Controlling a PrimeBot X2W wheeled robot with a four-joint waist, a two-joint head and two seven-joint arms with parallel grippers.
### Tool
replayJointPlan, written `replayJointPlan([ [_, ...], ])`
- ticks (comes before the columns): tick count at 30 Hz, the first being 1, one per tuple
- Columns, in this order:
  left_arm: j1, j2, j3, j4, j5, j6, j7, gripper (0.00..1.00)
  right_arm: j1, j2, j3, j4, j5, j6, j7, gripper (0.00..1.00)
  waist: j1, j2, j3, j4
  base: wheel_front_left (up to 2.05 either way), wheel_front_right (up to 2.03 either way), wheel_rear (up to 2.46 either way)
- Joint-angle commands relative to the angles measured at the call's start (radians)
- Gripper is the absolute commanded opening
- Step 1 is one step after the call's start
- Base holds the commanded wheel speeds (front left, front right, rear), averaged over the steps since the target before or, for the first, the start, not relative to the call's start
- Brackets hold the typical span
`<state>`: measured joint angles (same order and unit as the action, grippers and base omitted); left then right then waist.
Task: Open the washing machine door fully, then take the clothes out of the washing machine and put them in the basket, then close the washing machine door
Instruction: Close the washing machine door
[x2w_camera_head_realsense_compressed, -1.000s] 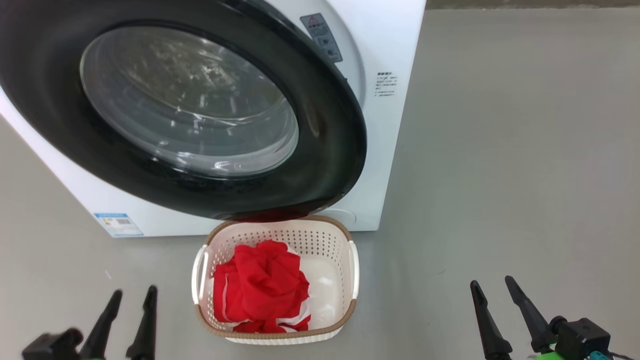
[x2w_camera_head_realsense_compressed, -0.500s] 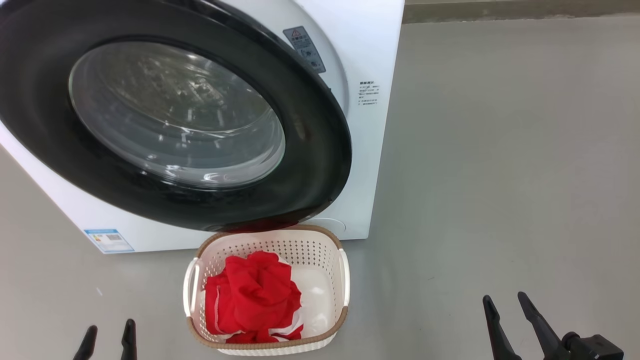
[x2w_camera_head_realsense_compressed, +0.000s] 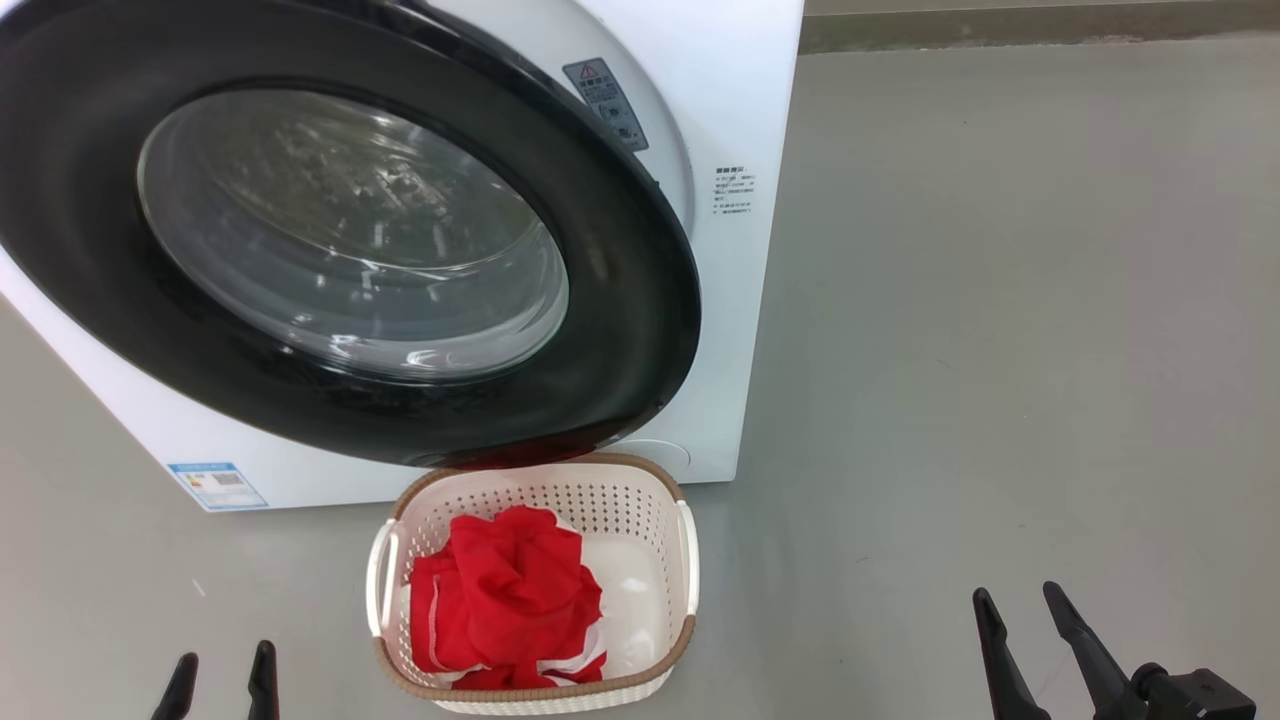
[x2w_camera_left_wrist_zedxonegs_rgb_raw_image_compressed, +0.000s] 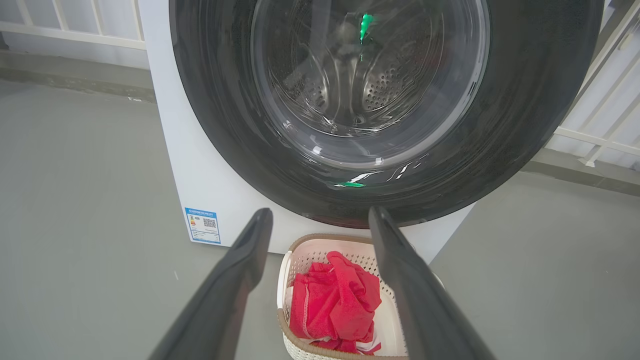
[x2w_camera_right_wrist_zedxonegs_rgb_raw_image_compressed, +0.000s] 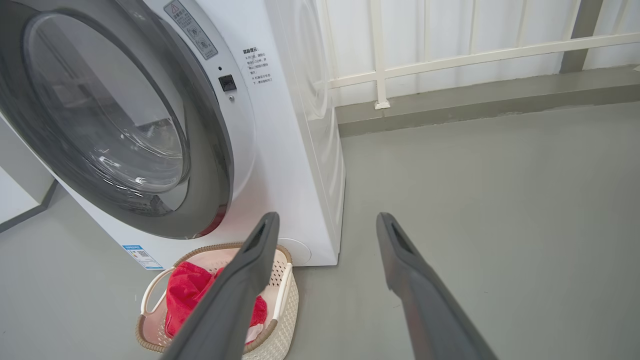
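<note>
Bright, even light; soft shadows on floor (x2w_camera_head_realsense_compressed: 1000, 300); glare streaks on door (x2w_camera_head_realsense_compressed: 350, 240) glass; wrist views bent at edges.

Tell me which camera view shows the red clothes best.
The head view: it looks down into the basket, so the clothes lie unobstructed. The left wrist view shows them obliquely; in the right wrist view, the right gripper hides part.

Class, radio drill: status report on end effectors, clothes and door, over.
Left end effector, right end effector open, empty. Clothes in basket. Door looks ajar, nothing seen blocking it.
</note>
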<state>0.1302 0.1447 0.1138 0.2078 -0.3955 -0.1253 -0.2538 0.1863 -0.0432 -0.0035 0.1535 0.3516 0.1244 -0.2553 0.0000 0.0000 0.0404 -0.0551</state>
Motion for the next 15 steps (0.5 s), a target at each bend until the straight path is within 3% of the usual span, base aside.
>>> replayJointPlan([
  [1,-0.012,0.013,0.036,-0.024,0.010,-0.005,-0.008,1.00,-0.007,-0.015,0.018,-0.028,-0.010,0.006,-0.006,1.00,0.0000,0.0000,0.000,0.002,0.00,0.00,0.00],
  [10,-0.024,0.008,0.025,-0.027,0.018,-0.005,-0.008,1.00,-0.024,-0.013,0.023,-0.029,-0.007,0.006,-0.006,0.98,0.0000,0.0000,0.005,0.025,0.00,0.00,0.00],
  [11,-0.025,0.007,0.022,-0.027,0.019,-0.005,-0.008,1.00,-0.026,-0.013,0.026,-0.029,-0.006,0.006,-0.006,0.80,0.0000,0.0000,0.005,0.029,0.00,0.00,0.00],
  [12,-0.027,0.005,0.018,-0.027,0.020,-0.005,-0.008,1.00,-0.029,-0.013,0.029,-0.030,-0.004,0.006,-0.006,0.47,0.0000,0.0000,0.007,0.035,0.00,0.00,0.00],
  [14,-0.033,0.002,0.008,-0.027,0.022,-0.005,-0.008,1.00,-0.037,-0.012,0.032,-0.033,-0.002,0.006,-0.006,0.11,0.0000,0.0000,0.011,0.048,0.00,0.00,0.00],
  [15,-0.035,0.001,0.004,-0.028,0.023,-0.005,-0.008,1.00,-0.043,-0.012,0.035,-0.034,-0.001,0.006,-0.006,0.00,0.0000,0.0000,0.013,0.053,0.00,0.00,0.00],
])
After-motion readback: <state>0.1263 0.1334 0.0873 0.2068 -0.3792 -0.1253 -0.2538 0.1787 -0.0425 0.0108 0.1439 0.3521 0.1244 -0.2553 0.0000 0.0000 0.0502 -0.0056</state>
